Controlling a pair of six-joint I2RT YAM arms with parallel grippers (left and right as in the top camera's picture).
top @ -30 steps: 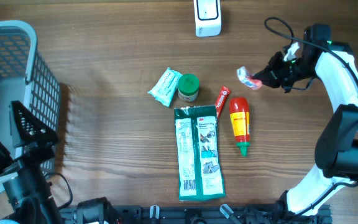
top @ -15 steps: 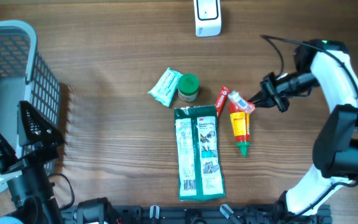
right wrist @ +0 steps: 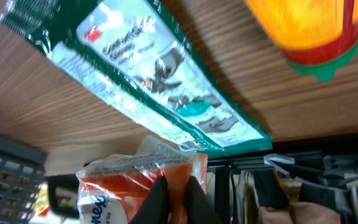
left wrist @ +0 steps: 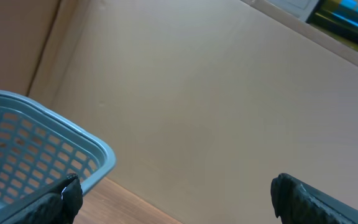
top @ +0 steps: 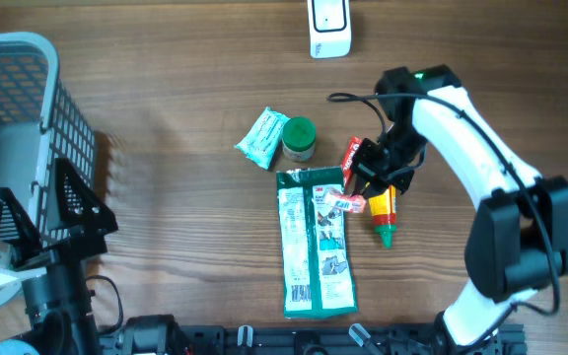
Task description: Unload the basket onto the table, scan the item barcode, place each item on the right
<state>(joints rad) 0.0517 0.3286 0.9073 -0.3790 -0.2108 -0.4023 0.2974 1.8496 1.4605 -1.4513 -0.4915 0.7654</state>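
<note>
At lower left, the left gripper stands with jaws wide apart beside the basket. At centre, the right gripper is clamped on a small red packet, over the long green pack and beside the bottle. The white scanner sits at top centre, well apart.

The table looks matt wood; the red packet is glossy, crinkled plastic.

Four packets, one bottle, one jar, one basket
</note>
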